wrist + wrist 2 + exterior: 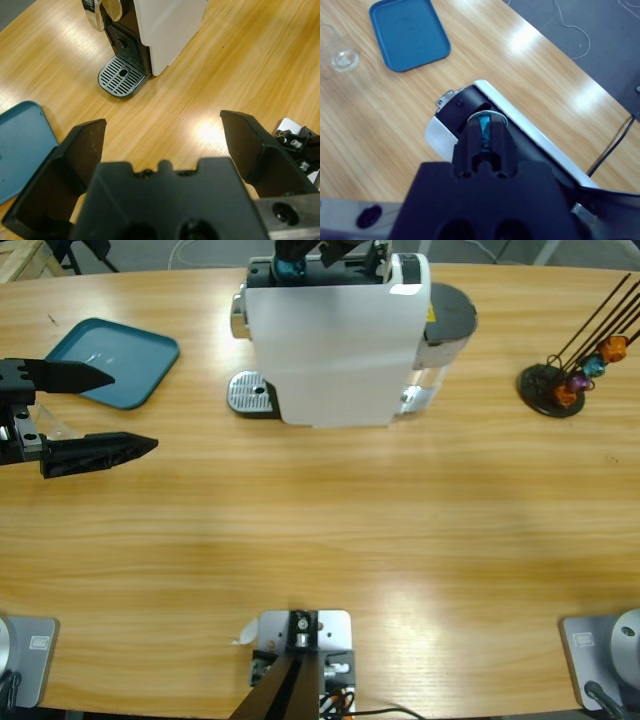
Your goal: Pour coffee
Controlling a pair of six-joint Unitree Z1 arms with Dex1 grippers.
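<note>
In the high view, the left claw [135, 412] is seen spread wide and holding nothing. A faint clear glass [50, 422] shows far back between its jaws; contact cannot be told. The blue tray [115, 360] lies just beside one jaw, and the coffee machine [330, 350] stands well ahead. The right claw [300, 260] is set over the machine's top.

In the left wrist view, the left claw [162, 121] is pointed at the drip grate [122, 75] straight ahead, probably so that the glass can be carried there.

In the right wrist view, the right claw [484, 125] is narrowed on a blue capsule [482, 132], held directly over the machine's top, presumably for loading. The glass [344, 57] stands far beyond this claw, left of the tray [410, 32]. No coffee can be made out; none is judged brewed yet.
</note>
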